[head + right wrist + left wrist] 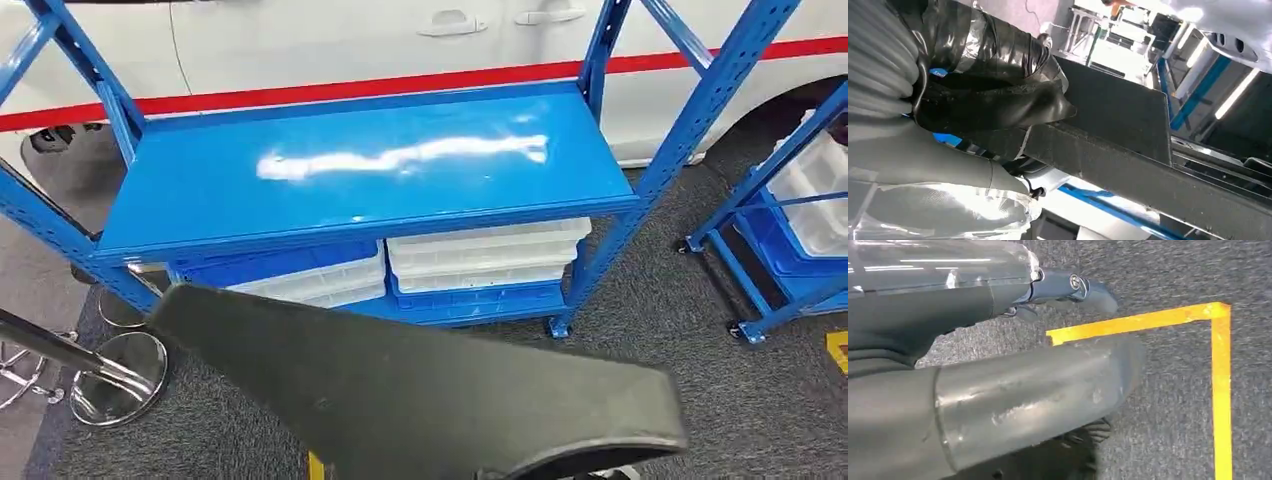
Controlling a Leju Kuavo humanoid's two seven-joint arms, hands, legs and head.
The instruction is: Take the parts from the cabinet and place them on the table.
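R hand [998, 107] grips black part [420, 390], blue rack [360, 170] ahead

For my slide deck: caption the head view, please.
Large black panel carried in front of an empty blue shelf, with bins stored underneath.

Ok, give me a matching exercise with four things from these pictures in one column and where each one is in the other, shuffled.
Things:
1. black part
2. white bins
3. floor tape
4. car

Places:
A. behind the rack
B. on the grey carpet
C. held by the right hand
D. under the blue shelf

Pairs: 1-C, 2-D, 3-B, 4-A
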